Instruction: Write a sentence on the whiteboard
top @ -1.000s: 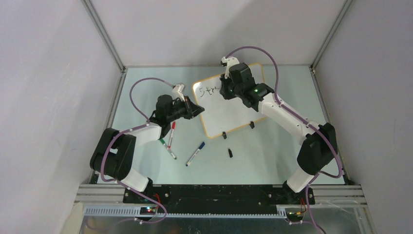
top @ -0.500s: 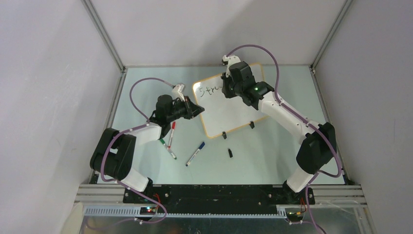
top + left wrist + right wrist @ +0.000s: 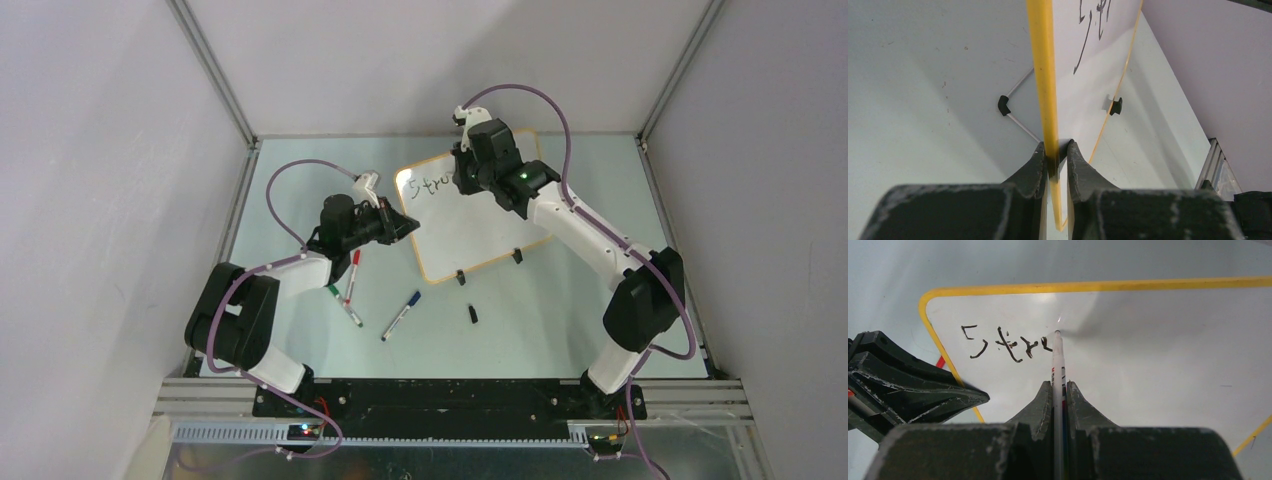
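Note:
The whiteboard (image 3: 470, 225) with its orange-yellow rim lies tilted in the middle of the table. My left gripper (image 3: 408, 226) is shut on its left rim; in the left wrist view the rim (image 3: 1044, 75) runs up from between the jaws (image 3: 1054, 152). My right gripper (image 3: 1060, 386) is shut on a white marker (image 3: 1056, 365), whose tip touches the board just right of the lettering. The sentence (image 3: 1005, 345) reads "Stru" in black, also visible in the top view (image 3: 432, 186).
Red and green markers (image 3: 351, 275) lie by the left arm. A blue marker (image 3: 401, 315) and a black cap (image 3: 472, 313) lie in front of the board. Two black clip feet (image 3: 460, 276) hold its near edge. Cage walls surround the table.
My right gripper has moved slightly away with the marker, and the lettering has grown. The left gripper has not moved.

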Motion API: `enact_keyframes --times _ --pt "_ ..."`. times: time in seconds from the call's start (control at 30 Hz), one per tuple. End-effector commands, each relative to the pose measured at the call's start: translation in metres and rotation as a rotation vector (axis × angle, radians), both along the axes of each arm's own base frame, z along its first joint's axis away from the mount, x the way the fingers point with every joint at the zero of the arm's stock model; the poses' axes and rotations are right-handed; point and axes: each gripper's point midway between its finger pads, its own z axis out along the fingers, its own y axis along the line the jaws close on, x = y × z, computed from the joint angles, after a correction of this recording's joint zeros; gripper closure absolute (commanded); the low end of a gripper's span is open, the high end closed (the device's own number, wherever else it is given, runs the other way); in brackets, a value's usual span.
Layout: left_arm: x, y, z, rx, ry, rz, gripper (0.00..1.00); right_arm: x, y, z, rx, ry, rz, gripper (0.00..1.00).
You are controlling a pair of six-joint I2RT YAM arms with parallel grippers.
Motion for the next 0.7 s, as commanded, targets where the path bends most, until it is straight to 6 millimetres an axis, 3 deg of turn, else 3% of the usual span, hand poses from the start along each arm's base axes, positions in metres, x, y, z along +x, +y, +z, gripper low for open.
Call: enact_keyframes --times 0.0,0.47,0.67 --pt "-0.007 0.010 -0.028 0.119 0.024 0.002 1.00 0.004 0.011 0.009 0.018 -0.016 0.025 1.00" --pt "-0.007 0.010 -0.029 0.121 0.025 0.004 1.00 -0.006 0.015 0.002 0.013 0.008 0.073 1.00" --pt "-0.007 0.010 -0.029 0.122 0.025 0.004 1.00 -0.009 0.011 0.011 0.020 -0.009 0.062 1.00"
